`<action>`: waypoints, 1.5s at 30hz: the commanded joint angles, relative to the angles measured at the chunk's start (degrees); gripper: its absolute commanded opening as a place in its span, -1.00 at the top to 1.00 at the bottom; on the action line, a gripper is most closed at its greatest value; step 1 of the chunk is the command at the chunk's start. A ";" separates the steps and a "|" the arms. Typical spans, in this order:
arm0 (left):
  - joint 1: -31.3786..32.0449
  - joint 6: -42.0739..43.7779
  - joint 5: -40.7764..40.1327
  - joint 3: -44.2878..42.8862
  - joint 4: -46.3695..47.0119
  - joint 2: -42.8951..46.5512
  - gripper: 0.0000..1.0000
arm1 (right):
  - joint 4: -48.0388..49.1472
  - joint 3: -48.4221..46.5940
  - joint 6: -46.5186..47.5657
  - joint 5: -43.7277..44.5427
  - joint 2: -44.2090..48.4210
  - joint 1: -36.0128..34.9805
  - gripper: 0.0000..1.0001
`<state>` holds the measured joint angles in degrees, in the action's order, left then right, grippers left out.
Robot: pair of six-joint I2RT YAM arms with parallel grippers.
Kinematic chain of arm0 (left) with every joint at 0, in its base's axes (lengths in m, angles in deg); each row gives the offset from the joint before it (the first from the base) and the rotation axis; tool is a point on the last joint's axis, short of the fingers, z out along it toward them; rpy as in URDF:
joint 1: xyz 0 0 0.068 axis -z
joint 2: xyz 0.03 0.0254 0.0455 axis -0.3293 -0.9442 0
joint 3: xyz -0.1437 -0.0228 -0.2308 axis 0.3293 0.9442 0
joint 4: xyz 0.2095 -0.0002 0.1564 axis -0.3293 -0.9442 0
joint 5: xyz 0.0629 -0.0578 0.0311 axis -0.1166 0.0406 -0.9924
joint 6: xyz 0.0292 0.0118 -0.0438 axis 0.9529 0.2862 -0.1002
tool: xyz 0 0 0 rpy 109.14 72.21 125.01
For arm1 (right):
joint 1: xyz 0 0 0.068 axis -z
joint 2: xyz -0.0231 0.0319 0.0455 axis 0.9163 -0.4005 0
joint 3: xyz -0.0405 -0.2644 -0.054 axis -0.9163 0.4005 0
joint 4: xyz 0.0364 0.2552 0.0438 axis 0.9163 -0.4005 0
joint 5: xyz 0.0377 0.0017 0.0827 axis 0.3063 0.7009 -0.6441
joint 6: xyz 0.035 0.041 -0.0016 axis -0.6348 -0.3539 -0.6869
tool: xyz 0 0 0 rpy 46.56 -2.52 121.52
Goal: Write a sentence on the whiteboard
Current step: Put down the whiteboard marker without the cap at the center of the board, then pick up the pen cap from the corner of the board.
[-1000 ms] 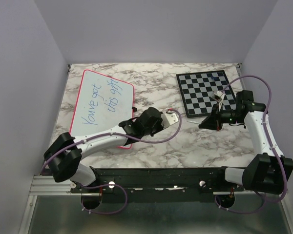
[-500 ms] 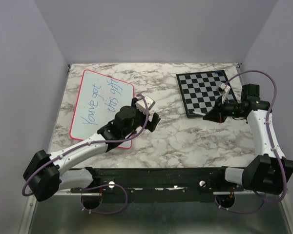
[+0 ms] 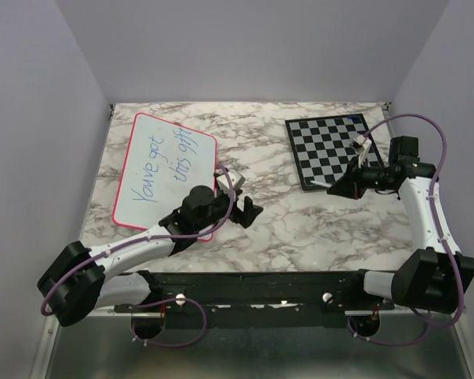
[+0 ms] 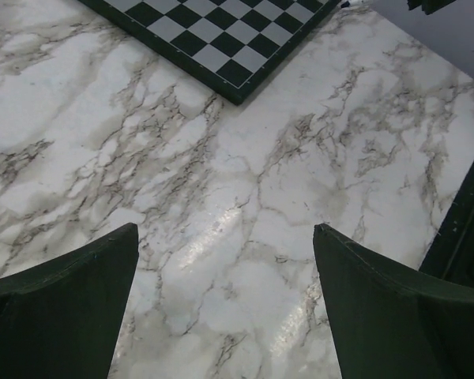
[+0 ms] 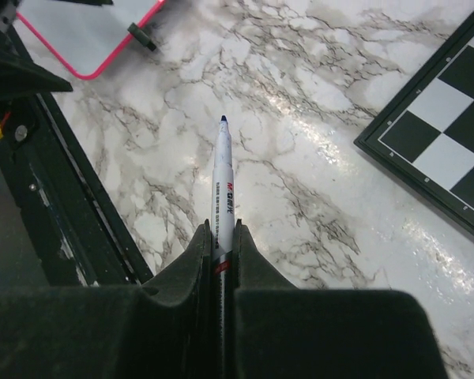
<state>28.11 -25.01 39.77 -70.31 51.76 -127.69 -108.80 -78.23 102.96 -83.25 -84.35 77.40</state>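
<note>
The whiteboard (image 3: 148,130) lies flat on the left side of the marble bench (image 3: 300,229), with its long side running away from the arms. It has a thin pink rim. The sentence (image 3: 164,167) is on it in thin blue writing, in two lines, and it reads about like "You've got this gift". A small black clip (image 5: 142,37) sits on the board's edge.

The left tool (image 4: 225,237) is spread wide and holds nothing. It hangs over bare marble just beside the near right corner of the whiteboard. The left arm reaches across that near corner of the board.

The right tool (image 5: 223,233) is pressed together on a pen (image 5: 222,181) and pinches it near the back end. The pen is white with a dark blue tip and no cap on. The tip points out over the marble, toward the left side of the bench. It is well apart from the whiteboard. I cannot tell if the tip touches the bench.

A grey and black chessboard (image 3: 332,146) lies on the far right part of the bench, and the pen is just beside its near edge
</note>
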 commanded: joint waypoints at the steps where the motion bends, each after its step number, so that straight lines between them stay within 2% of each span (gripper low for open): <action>1: -1.10 -15.85 8.44 7.21 23.37 -2.16 -0.94 | -1.20 1.59 2.47 -7.09 -1.27 0.07 0.99; 2: -1.36 -19.05 8.62 7.82 30.54 -3.38 -0.95 | -1.20 1.68 2.64 -7.54 -1.54 -0.19 0.99; 5: -2.77 -29.17 11.25 8.09 40.16 -8.75 -0.97 | 0.37 2.99 2.91 -6.76 -1.89 -1.77 0.99; 7: -4.00 -32.17 12.92 6.87 41.07 -10.43 -0.97 | 3.69 4.66 2.56 -2.57 -1.98 -3.78 0.99; 10: -6.19 -32.19 13.81 5.90 36.26 -7.54 -0.97 | 9.58 9.05 3.61 6.74 -3.11 -6.25 0.92; 13: -7.16 -27.27 12.67 5.46 28.09 -2.09 -0.97 | 11.45 10.38 6.16 12.04 -7.94 -6.52 0.88; 17: -7.78 -23.39 11.35 5.72 19.56 3.54 -0.97 | 15.75 11.87 5.64 14.25 -11.29 -7.05 0.83; 22: -8.66 -21.64 11.09 6.95 15.94 8.11 -0.97 | 21.64 13.02 3.97 19.77 -15.15 -8.10 0.72; 31: -8.92 -16.80 11.09 4.49 3.82 16.28 -0.97 | 20.77 12.49 3.00 26.72 -18.06 -8.81 0.40; 35: -9.19 -14.96 11.43 3.17 -1.27 19.36 -0.97 | 18.93 11.44 2.65 26.82 -18.06 -8.81 0.22; 39: -9.19 -12.50 12.14 0.81 -7.08 22.00 -0.97 | 16.12 8.98 3.00 27.26 -16.23 -8.81 0.19; 42: -9.27 -7.93 11.96 -3.23 -15.50 22.97 -0.97 | 10.93 1.79 3.96 26.21 -13.06 -8.46 0.09; 43: -9.27 -4.44 11.88 -5.86 -18.14 22.97 -0.97 | 10.06 -3.19 3.27 26.38 -11.83 -7.93 0.04; 45: -9.36 -0.99 11.09 -8.59 -26.05 22.53 -0.97 | 9.52 -8.49 3.17 27.00 -12.61 -7.58 -0.09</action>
<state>19.08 -35.63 50.78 -72.45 41.48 -105.72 -96.65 -75.28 105.92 -57.21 -100.19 69.07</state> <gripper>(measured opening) 0.985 0.505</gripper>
